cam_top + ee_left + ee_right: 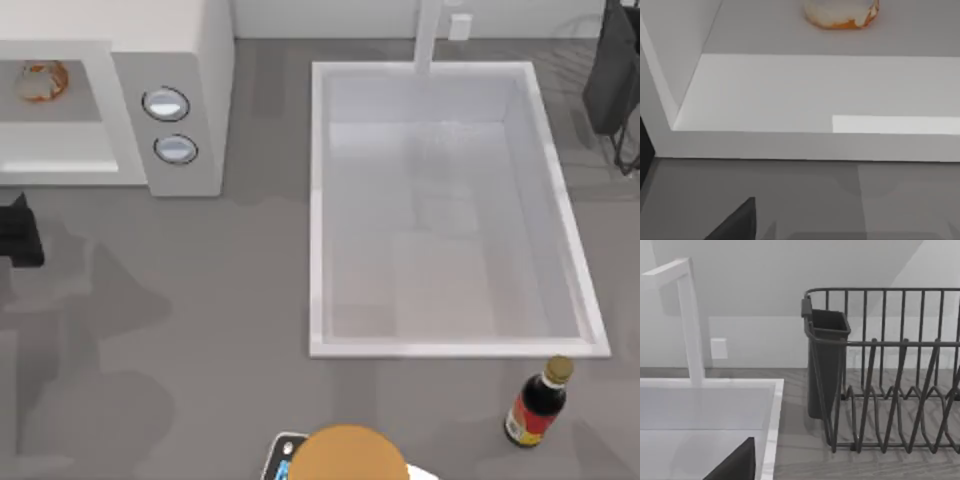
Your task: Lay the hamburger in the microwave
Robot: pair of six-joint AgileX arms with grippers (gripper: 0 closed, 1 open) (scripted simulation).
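The hamburger (41,82), a small white lump with orange-brown blotches, lies on the floor of the microwave (190,60) cavity at the table's far left. In the left wrist view the hamburger (842,13) rests deep inside, past the microwave's white front sill (805,145), with nothing touching it. My left gripper (18,238) is a dark shape at the left edge, outside the cavity and in front of it, holding nothing. The dish rack's black utensil holder hangs by the sink's far right corner.
A large white sink (320,200) with a faucet (430,35) fills the middle. A dark sauce bottle (538,402) stands near the front right. At the front edge sits a tan-orange dome (348,455). A black dish rack (890,375) stands at the back right.
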